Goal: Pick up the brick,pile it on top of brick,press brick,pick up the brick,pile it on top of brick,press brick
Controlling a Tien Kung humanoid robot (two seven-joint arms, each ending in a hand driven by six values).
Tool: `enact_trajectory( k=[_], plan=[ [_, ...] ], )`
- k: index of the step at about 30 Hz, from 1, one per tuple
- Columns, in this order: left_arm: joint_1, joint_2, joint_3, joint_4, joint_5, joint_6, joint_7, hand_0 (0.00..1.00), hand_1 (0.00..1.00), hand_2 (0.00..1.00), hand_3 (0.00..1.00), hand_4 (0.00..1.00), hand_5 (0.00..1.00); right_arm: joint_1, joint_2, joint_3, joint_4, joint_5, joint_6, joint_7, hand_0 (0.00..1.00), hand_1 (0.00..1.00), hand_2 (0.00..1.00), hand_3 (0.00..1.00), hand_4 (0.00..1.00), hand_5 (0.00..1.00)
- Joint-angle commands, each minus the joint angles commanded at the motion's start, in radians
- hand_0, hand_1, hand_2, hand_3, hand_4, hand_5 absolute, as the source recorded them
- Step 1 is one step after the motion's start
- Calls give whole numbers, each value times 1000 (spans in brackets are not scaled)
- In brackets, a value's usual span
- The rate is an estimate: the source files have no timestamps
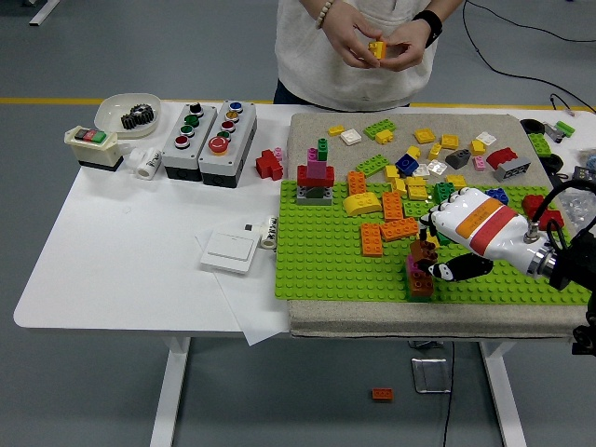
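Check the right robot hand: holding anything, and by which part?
The right robot hand pinches a brown brick by its sides, over the pink-and-orange stack.

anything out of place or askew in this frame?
One orange brick lies on the floor under the white table, away from the rest. A white sheet of paper hangs over the table's near edge. The right robot hand holds a brown brick on the pink-and-orange stack; that looks normal.

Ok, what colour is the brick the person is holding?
Yellow brick, clearest in the head view.

Right hand (458,235) fingers (430,250) clasp brown brick (423,251) atop pink-orange stack (418,277).
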Motion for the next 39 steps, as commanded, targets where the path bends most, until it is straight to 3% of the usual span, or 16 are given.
enact_trajectory(
  k=[39],
  plan=[
    [5, 0, -7, -1, 14, -2, 5, 859, 816, 818, 623, 715, 679, 43, 36, -61, -62, 3, 0, 3, 452, 419, 474, 488, 773, 477]
  ],
)
